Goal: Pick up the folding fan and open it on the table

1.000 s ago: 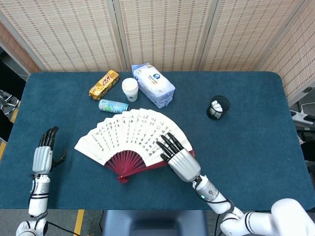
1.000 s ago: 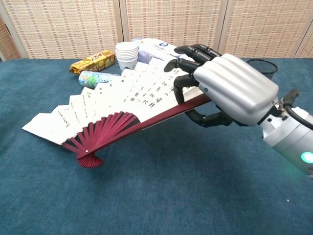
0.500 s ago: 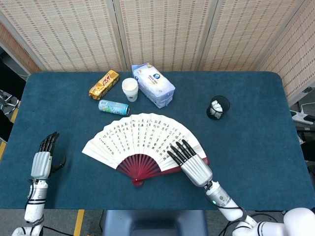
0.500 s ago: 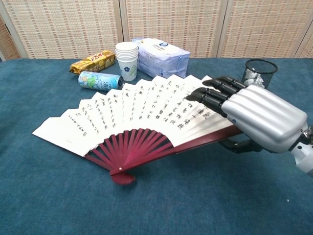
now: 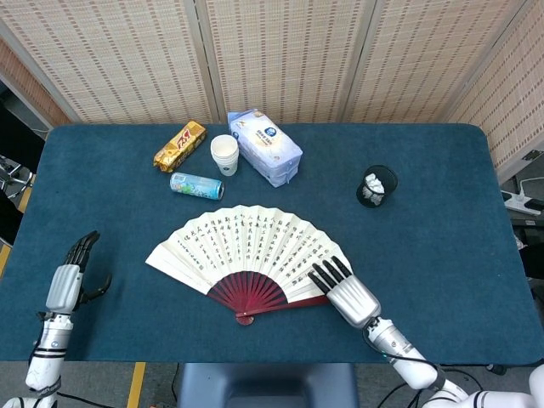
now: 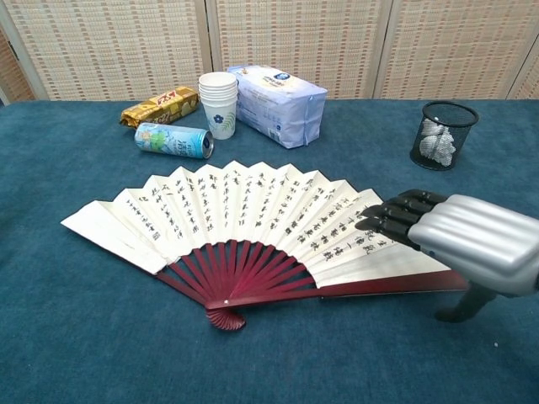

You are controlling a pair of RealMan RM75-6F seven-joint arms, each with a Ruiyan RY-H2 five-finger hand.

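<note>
The folding fan (image 5: 246, 251) lies spread wide on the blue table (image 5: 442, 255), white leaf with black writing, red ribs meeting at the pivot (image 6: 226, 305). My right hand (image 6: 472, 244) is at the fan's right end. Its fingers (image 6: 396, 220) stretch over the leaf's edge, and the thumb (image 6: 461, 308) points down just in front of the red outer rib (image 6: 379, 286), so the rib's end sits between them. My left hand (image 5: 66, 285) hovers at the table's near left edge, fingers apart, holding nothing, well away from the fan.
Behind the fan stand a stack of paper cups (image 5: 224, 155) and a blue-white pack (image 5: 264, 146). A lying can (image 5: 196, 184) and a yellow snack bar (image 5: 179, 145) are at the back left. A black mesh cup (image 5: 376, 186) stands to the right.
My right hand has drawn back toward me and to the right, taking the fan's right rib with it. The fan has come down flat, shifted right and spread wider. My left hand has shifted a little.
</note>
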